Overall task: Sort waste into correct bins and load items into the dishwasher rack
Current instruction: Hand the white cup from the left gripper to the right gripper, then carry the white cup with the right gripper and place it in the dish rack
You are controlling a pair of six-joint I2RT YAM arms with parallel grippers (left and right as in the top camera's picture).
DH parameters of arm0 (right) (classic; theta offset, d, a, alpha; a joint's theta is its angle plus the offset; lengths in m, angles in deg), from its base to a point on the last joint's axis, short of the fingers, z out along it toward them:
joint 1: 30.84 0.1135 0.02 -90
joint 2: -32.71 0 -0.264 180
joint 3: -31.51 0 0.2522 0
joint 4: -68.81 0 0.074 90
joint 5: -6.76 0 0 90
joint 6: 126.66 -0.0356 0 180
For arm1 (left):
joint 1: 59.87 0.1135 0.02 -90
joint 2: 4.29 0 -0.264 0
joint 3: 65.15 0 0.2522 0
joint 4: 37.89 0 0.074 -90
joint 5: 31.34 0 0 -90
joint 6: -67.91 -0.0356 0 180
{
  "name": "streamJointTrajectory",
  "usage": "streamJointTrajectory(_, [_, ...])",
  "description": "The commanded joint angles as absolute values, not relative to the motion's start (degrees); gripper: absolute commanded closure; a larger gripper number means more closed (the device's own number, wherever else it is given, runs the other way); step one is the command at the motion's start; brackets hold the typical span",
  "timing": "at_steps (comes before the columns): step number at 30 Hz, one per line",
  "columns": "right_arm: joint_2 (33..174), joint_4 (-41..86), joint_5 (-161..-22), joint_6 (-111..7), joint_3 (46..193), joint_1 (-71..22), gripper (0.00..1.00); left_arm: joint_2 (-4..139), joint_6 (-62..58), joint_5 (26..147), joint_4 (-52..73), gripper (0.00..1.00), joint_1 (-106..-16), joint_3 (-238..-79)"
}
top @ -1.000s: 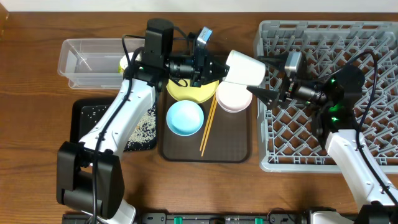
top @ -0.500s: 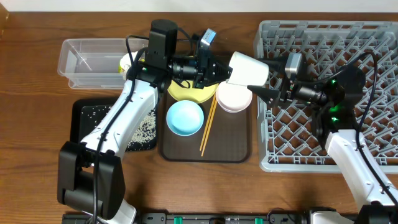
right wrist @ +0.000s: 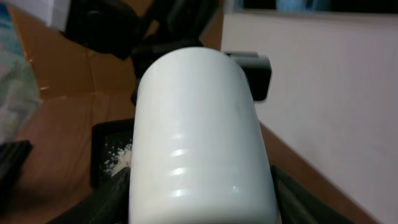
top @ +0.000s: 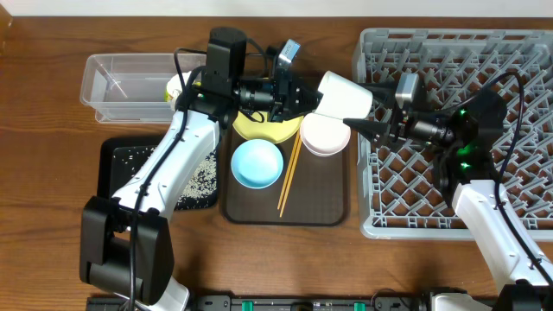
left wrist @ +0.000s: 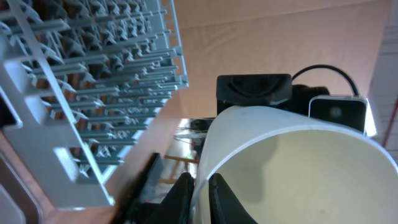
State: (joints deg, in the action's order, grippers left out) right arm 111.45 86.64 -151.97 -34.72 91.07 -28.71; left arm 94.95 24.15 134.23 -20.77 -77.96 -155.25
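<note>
The wooden desk carries the grey dishwasher rack on its right side, and no dishes show on the rack's pegs. Beside the rack, in the middle, lies the dark brown serving tray. To its left are the clear plastic box at the far side and the black tray nearer, with loose rice grains scattered in it. On the serving tray sit the yellow plate, partly hidden under the left arm, the white-pinkish bowl, the light blue bowl and the chopsticks, which lie between the two bowls. The small pale cup is held on its side in the air, over the far edge of the white-pinkish bowl, between the two arms. The left pincer is opening to let go of the cup's rim, its fingers set on either side of the wall. The right pincer straddles the cup's other end, its fingers flanking the body; whether they press on it cannot be told.
</note>
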Motion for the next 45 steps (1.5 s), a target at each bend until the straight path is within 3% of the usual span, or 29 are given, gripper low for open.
streamJointTrajectory(1, [111.6, 82.4, -145.8, -35.9, 91.8, -27.8, 0.59, 95.7, 15.4, 129.6, -17.7, 0.87, -78.2, -155.6])
streamJointTrajectory(10, [111.4, 72.2, -126.5, -35.9, 91.8, -27.8, 0.72, 95.7, -0.7, 103.9, -0.9, 0.87, -77.9, -155.6])
streamJointTrajectory(15, [110.6, 71.2, -125.5, -36.0, 91.8, -27.9, 0.78, 95.7, -2.3, 98.7, 1.1, 0.87, -76.4, -155.6])
streamJointTrajectory(22, [107.7, 65.4, -116.9, -35.9, 91.8, -28.1, 0.99, 95.2, -6.3, 95.6, 5.5, 0.87, -73.9, -155.7])
streamJointTrajectory(30, [100.6, 55.3, -115.1, -36.0, 92.6, -31.1, 0.99, 89.2, -12.9, 78.4, 15.5, 0.85, -72.3, -155.7])
streamJointTrajectory(34, [97.8, 44.2, -112.4, -36.0, 95.8, -33.4, 0.99, 84.8, -13.5, 70.7, 17.3, 0.85, -72.1, -155.7])
streamJointTrajectory(45, [97.5, 13.2, -92.1, -36.0, 110.1, -37.7, 0.99, 81.5, -13.5, 69.5, 17.0, 0.83, -72.0, -155.6])
